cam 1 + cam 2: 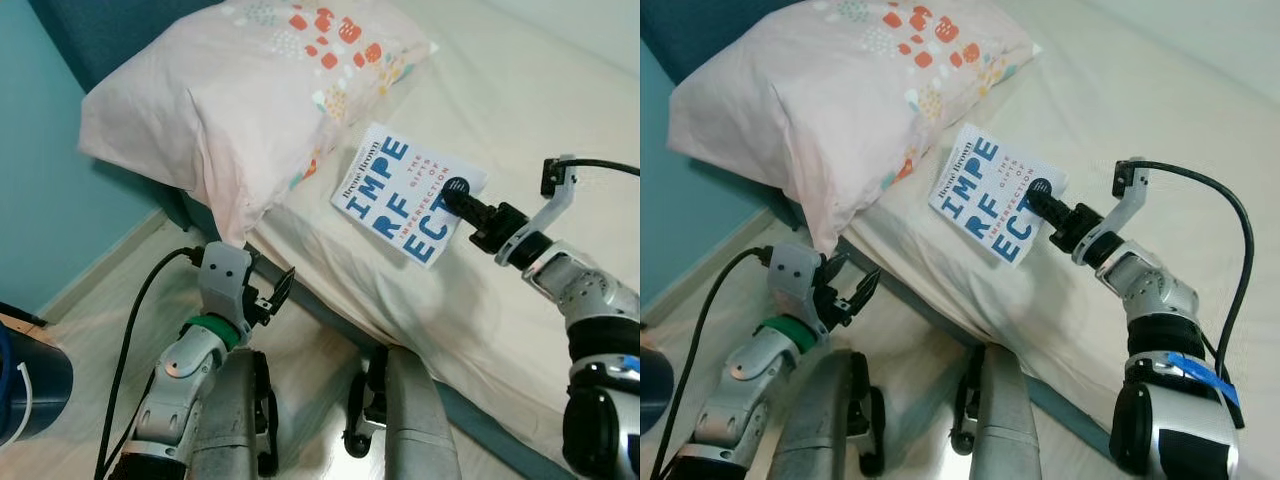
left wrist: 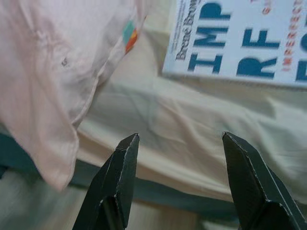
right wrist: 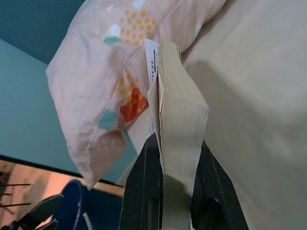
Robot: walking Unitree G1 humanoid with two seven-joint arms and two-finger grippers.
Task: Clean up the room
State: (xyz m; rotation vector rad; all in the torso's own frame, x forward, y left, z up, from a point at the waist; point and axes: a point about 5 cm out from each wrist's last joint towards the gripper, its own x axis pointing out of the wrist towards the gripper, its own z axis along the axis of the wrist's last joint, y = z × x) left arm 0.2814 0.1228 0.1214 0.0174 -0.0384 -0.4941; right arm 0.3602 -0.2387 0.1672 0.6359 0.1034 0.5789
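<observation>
Two grippers: right gripper (image 1: 1045, 200) jaws clamped on book (image 1: 985, 190) edge, left gripper (image 1: 280, 290) jaws wide, holding nothing.

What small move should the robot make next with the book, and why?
Probably lift the book a little higher off the bed: the right gripper is already shut on its edge, near the pillow. The left gripper hangs open below.

Paper book (image 1: 405, 192), smooth matt cover; soft cloth pillow (image 1: 240, 100); creased cloth sheet (image 1: 520, 110).
</observation>
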